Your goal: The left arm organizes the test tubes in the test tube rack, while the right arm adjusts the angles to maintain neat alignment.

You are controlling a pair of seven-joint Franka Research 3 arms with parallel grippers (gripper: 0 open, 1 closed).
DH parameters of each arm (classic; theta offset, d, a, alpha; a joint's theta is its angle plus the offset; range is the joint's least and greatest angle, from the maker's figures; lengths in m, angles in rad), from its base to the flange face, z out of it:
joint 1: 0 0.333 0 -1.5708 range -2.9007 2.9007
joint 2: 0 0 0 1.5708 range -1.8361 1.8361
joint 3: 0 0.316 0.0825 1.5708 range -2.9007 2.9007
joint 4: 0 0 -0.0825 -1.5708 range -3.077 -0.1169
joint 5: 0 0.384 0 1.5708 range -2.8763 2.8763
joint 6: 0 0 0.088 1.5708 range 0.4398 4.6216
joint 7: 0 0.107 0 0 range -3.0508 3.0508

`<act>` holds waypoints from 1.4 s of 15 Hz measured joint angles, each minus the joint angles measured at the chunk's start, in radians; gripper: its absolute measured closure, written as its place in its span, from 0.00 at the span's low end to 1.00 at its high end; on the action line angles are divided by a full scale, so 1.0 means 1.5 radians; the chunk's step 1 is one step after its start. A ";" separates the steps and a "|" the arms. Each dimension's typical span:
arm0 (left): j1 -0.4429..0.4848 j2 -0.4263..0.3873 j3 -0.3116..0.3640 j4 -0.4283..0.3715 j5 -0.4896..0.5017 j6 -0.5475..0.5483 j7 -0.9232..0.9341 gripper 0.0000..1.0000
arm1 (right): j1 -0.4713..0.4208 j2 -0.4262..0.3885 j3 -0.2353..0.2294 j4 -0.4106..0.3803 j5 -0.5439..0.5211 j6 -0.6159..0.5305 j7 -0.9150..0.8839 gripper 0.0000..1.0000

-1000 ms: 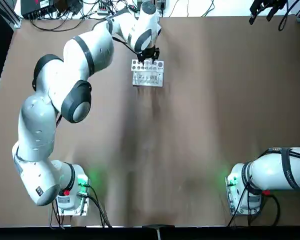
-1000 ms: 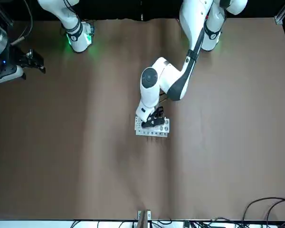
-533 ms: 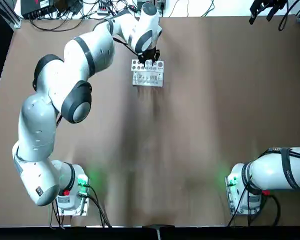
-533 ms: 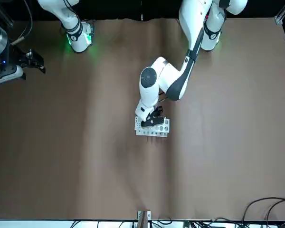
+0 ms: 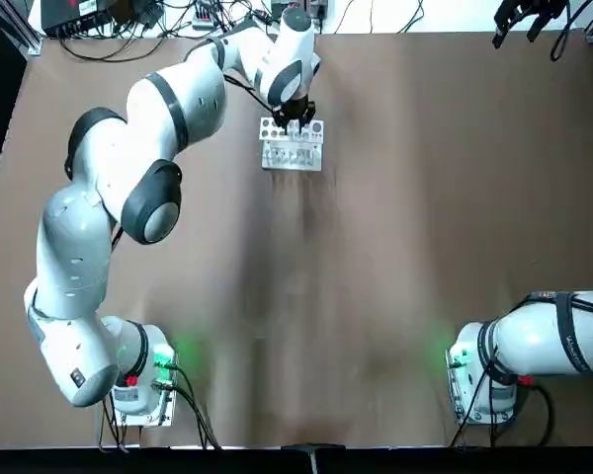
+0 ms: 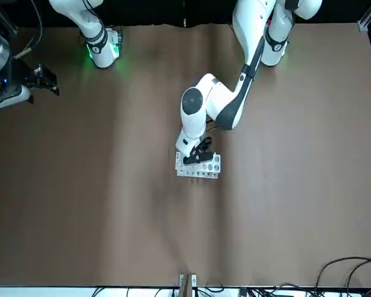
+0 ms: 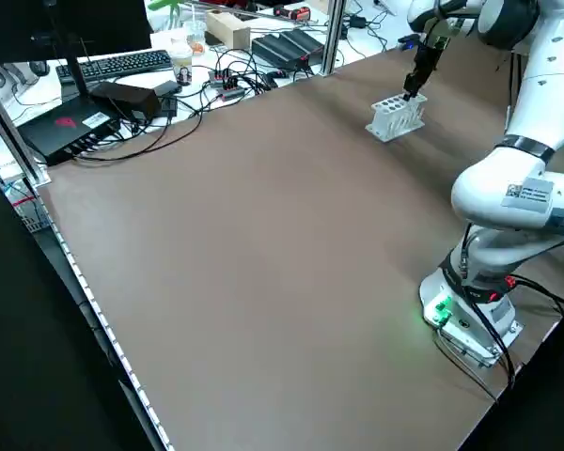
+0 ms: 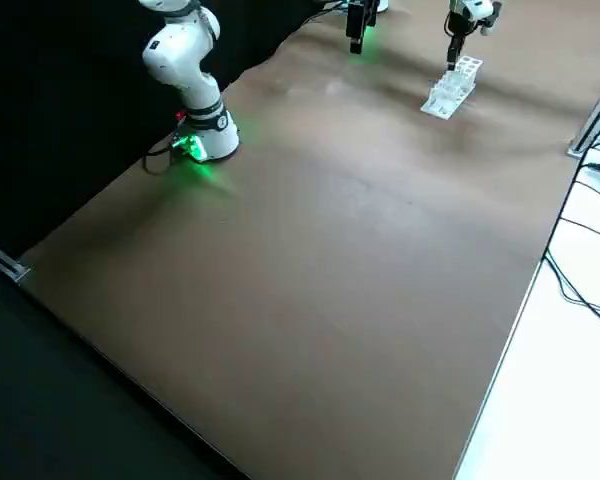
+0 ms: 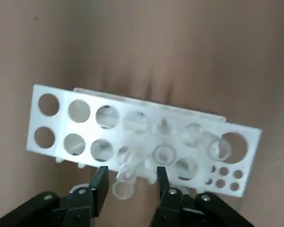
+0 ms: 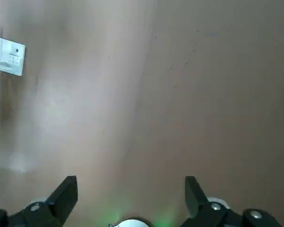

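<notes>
Two arms share one table [image 5: 395, 247], the left arm [image 5: 143, 178] reaching out so its wrist and gripper cover part of the one test tube rack [image 9: 142, 137], with one monitor [image 7: 66, 33] and one keyboard [image 7: 127, 64] beyond the table edge. The right gripper [image 10: 131, 178], fingers wide apart, hangs well to the rack's right; the left gripper [image 9: 132, 171], its fingers moderately apart, is right at the rack. At least three clear test tubes [image 9: 125, 177] show there, one tilted between those fingers.
</notes>
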 joint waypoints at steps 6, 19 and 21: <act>0.000 0.000 0.000 0.001 0.000 -0.024 0.000 0.56 | 0.000 0.000 0.000 0.000 0.000 0.000 0.000 0.00; 0.000 0.000 -0.001 0.005 0.000 0.007 0.000 0.61 | 0.000 0.000 0.000 0.000 0.000 0.000 0.000 0.00; 0.001 0.000 0.000 0.005 0.000 0.007 0.000 0.62 | 0.000 0.000 0.000 0.000 0.000 0.000 0.000 0.00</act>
